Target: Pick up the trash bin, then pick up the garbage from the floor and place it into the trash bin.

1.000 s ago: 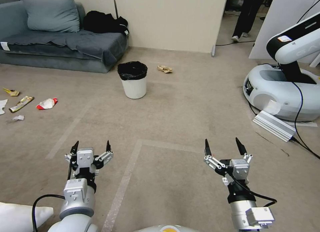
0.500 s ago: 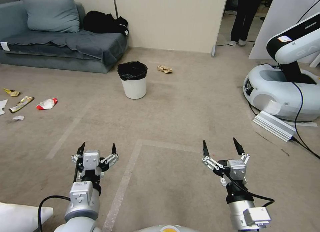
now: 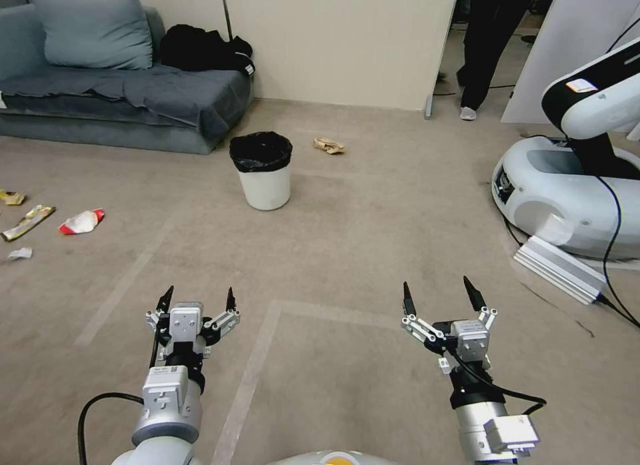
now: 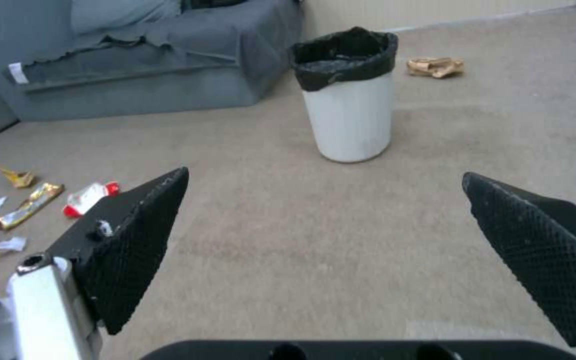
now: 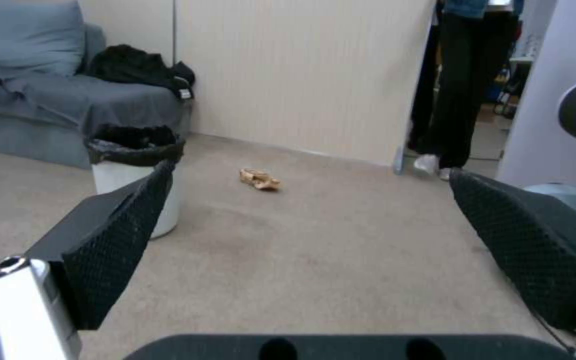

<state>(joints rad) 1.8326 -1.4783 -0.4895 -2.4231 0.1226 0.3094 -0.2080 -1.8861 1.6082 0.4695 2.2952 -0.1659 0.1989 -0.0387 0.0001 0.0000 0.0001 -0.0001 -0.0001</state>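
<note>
The small round white plastic trash bin (image 3: pixel 264 178), lined with a crinkly black bag folded over its rim, stands upright on the beige carpet (image 3: pixel 373 225) with its long axis vertical and its mouth facing up, tapering slightly toward the base. It sits just in front of the grey fabric sofa (image 3: pixel 127 98), well ahead of both arms and a little to the robot's left of centre.

A tan crumpled paper (image 3: pixel 329 145) lies flat on the carpet near the bin, beyond it and to its right, its longer side running roughly left to right. Far to the left, well apart from the bin, lies a cluster of litter: a red-and-white snack wrapper (image 3: pixel 80 221), a long yellow wrapper (image 3: pixel 27 222) set at a slant, and what looks like a scrap of white paper (image 3: pixel 20 253).

The left gripper (image 3: pixel 197 299) is held well above the carpet with its 2 black fingers spread apart, holding nothing. The right gripper (image 3: pixel 438 297) is level with it on the other side, also spread wide and holding nothing.
</note>
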